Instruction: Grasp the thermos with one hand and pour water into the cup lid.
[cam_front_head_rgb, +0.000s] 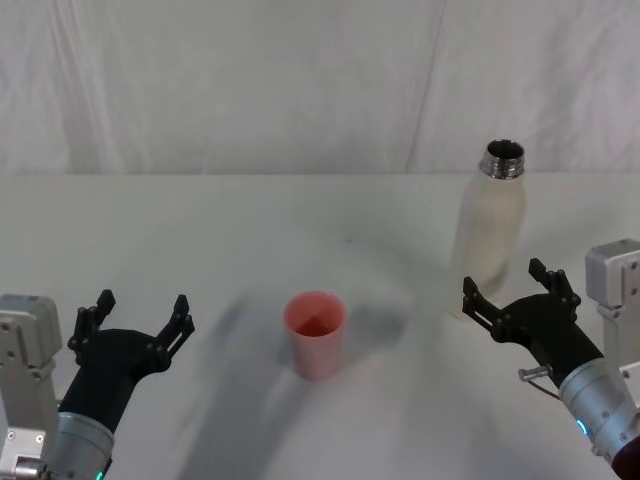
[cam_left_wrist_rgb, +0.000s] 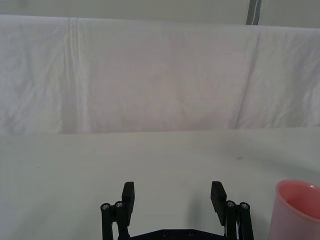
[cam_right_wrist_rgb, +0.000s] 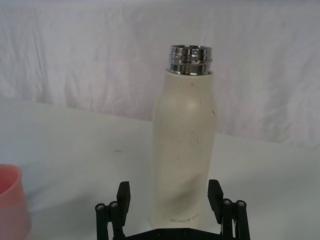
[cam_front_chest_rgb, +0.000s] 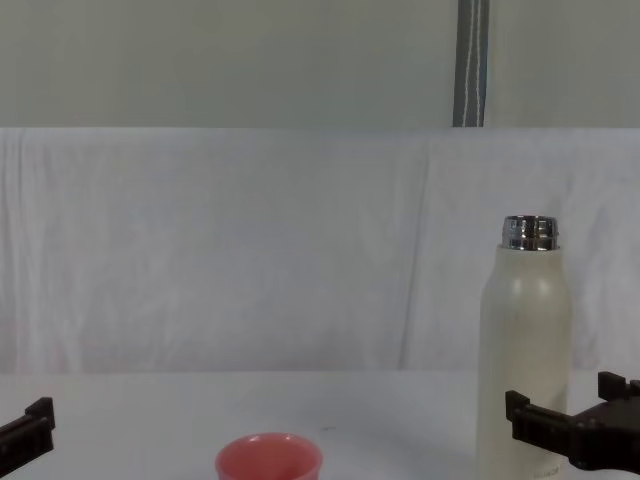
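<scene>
The right gripper (cam_front_head_rgb: 515, 290) hovers low over the table (cam_front_head_rgb: 300, 220) with its two jaws spread wide, holding nothing, lined up just short of the thermos (cam_front_head_rgb: 490, 230). In the right wrist view the black fingers (cam_right_wrist_rgb: 123, 195) flank the bottle's base on both sides without touching it. The cream-white thermos stands upright at the table's right, steel neck uncapped. Open tabletop lies between it and the pink cup lid (cam_front_head_rgb: 317, 333), which sits upright near the centre, well apart from the bottle. The left gripper (cam_front_head_rgb: 140, 318) rests at the near left with jaws also spread and empty, the cup lid off to its right. A white cloth backdrop (cam_front_head_rgb: 250, 80) closes off the table's far edge.
</scene>
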